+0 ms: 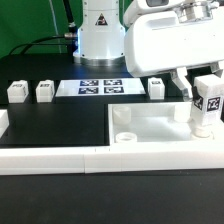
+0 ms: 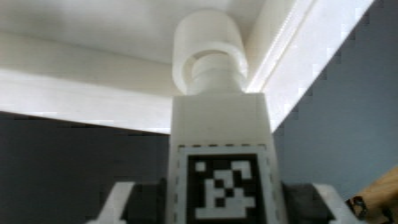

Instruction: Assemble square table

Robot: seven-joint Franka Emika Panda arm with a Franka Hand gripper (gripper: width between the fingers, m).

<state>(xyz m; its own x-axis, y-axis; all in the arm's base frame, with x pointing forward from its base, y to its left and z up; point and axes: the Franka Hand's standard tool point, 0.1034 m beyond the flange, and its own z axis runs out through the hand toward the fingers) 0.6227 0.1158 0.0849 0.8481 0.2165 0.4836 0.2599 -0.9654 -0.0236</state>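
Square table leg (image 1: 207, 108), held upright, is clamped between the partly closed fingers of the gripper (image 1: 205, 86). Its lower end is in a corner just beside the raised rim (image 2: 294, 35). The square table top (image 1: 160, 125) lies beneath, at the exterior view's right; bare black table (image 1: 50, 125) opens toward that view's left, with three loose legs (image 1: 17, 90) standing well apart.

The square table top (image 1: 150, 131) runs off the exterior view's right edge; the wrist view crops the gripper fingers (image 2: 128, 206) flanking the leg (image 2: 221, 125).
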